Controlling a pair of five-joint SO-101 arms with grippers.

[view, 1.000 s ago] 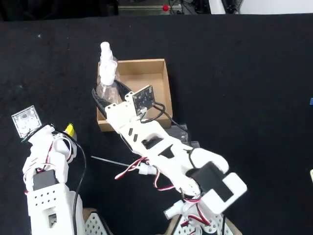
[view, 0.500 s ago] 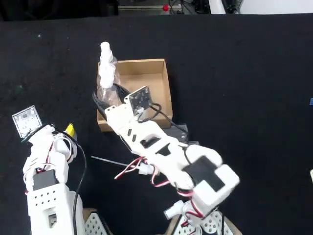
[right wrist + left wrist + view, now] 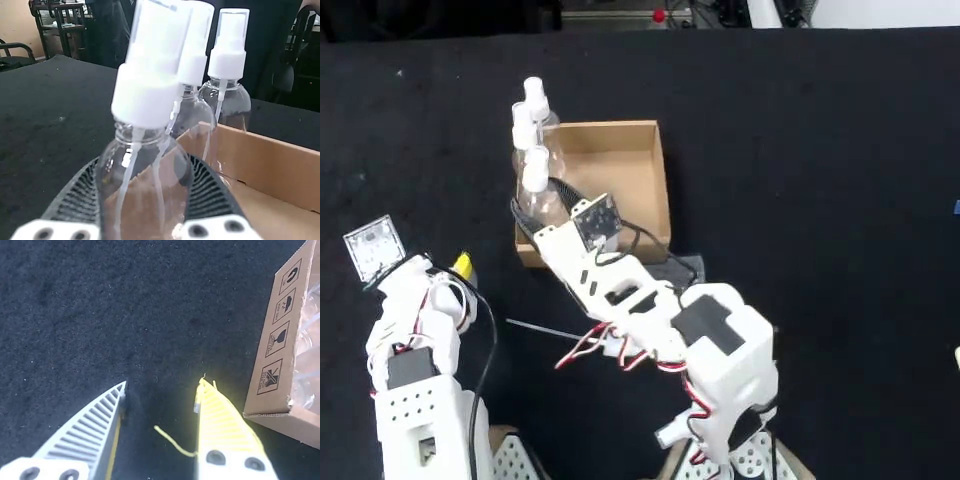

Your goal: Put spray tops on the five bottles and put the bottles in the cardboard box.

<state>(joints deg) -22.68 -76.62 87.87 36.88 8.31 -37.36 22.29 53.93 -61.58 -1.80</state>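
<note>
My right gripper [image 3: 537, 207] [image 3: 144, 172] is shut on a clear bottle [image 3: 537, 198] [image 3: 142, 175] with a white spray top [image 3: 152, 75], held upright at the front left corner of the cardboard box [image 3: 620, 175] [image 3: 270, 165]. Two more capped bottles [image 3: 528, 110] [image 3: 227, 95] stand just beyond it along the box's left wall. At the table's near left, my left gripper [image 3: 463, 266] [image 3: 163, 383] hovers open above bare black cloth, with nothing between its grey and yellow fingers; the box corner [image 3: 280, 355] lies a short way off.
Black cloth [image 3: 820, 150] covers the table. A thin clear tube [image 3: 540, 330] lies on it between the two arms. The right arm [image 3: 650, 310] stretches from the front edge up to the box. Chairs and dark furniture stand behind the table in the right wrist view.
The right arm has lowered the held bottle a little at the box's left wall, so that the two bottles behind it show. The left arm stayed still.
</note>
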